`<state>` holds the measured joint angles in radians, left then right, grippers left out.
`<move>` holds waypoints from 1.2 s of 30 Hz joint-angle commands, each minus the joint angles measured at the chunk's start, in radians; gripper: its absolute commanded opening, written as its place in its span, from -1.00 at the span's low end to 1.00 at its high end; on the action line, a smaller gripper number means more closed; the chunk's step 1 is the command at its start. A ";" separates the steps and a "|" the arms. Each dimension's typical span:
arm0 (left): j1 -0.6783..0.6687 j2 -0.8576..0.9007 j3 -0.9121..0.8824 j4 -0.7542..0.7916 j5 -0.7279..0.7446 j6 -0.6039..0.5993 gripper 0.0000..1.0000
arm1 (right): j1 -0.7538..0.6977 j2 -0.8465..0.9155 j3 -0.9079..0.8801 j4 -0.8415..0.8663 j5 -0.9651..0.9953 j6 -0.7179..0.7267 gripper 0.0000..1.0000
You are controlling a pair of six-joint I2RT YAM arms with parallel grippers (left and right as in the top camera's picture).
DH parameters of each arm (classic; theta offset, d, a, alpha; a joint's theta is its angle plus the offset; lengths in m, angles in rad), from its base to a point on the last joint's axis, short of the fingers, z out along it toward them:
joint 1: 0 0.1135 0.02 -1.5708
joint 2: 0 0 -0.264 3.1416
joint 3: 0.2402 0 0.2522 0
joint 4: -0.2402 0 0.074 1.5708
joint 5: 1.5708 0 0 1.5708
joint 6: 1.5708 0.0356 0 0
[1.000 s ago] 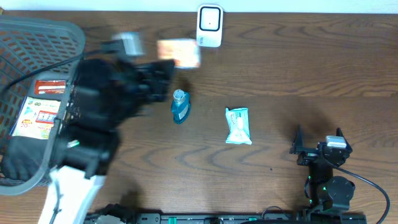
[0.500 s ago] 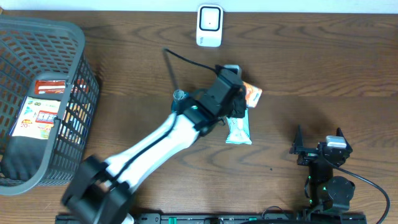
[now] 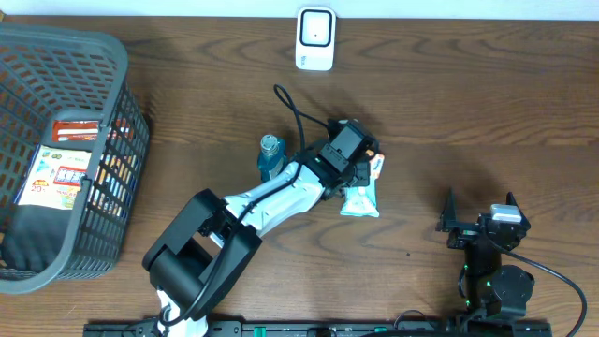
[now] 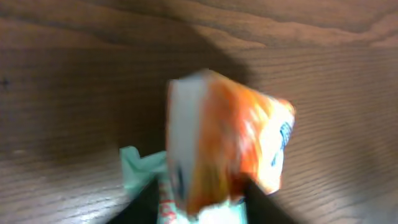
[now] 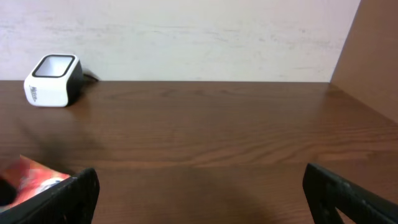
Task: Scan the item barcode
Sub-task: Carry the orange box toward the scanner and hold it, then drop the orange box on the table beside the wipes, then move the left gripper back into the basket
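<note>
The left gripper point(image 3: 360, 165) is reaching into the centre of the overhead frame, with an orange packet point(image 3: 377, 167) showing at its tip, just beside a pale green packet point(image 3: 360, 199). Whether its fingers are pinching the packet cannot be told. The white scanner point(image 3: 315, 39) is sitting at top centre. The right gripper point(image 3: 479, 202), at lower right, is resting with fingers spread wide.

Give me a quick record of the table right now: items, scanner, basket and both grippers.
scanner: white, far edge, centre
orange packet: at the left gripper, blurred; grip unclear
teal packet: lying flat, beside it
blue bottle: left of the left gripper
basket: far left, holding packets
right gripper: open, empty, near edge
</note>
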<state>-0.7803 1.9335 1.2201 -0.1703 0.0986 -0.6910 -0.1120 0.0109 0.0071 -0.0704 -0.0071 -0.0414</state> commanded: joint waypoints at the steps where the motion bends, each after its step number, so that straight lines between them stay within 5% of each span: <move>1: -0.018 -0.015 0.013 0.013 -0.003 -0.013 0.52 | -0.004 -0.004 -0.002 -0.004 0.001 -0.013 0.99; 5: -0.021 -0.056 0.013 0.008 -0.002 -0.004 0.94 | -0.004 -0.004 -0.002 -0.004 0.001 -0.013 0.99; 18: -0.029 -0.363 0.013 -0.105 -0.006 0.097 0.98 | -0.004 -0.004 -0.002 -0.004 0.001 -0.013 0.99; 24: -0.001 -0.556 0.022 -0.211 -0.217 0.096 0.98 | -0.004 -0.004 -0.002 -0.004 0.001 -0.013 0.98; 29: 0.137 -0.748 0.065 -0.344 -0.368 0.150 0.99 | -0.004 -0.004 -0.002 -0.004 0.001 -0.013 0.98; 36: 0.505 -0.917 0.095 -0.473 -0.425 0.115 0.99 | -0.004 -0.004 -0.002 -0.004 0.001 -0.013 0.98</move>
<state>-0.4141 1.0698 1.2961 -0.6098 -0.2630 -0.5690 -0.1120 0.0109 0.0071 -0.0704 -0.0071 -0.0414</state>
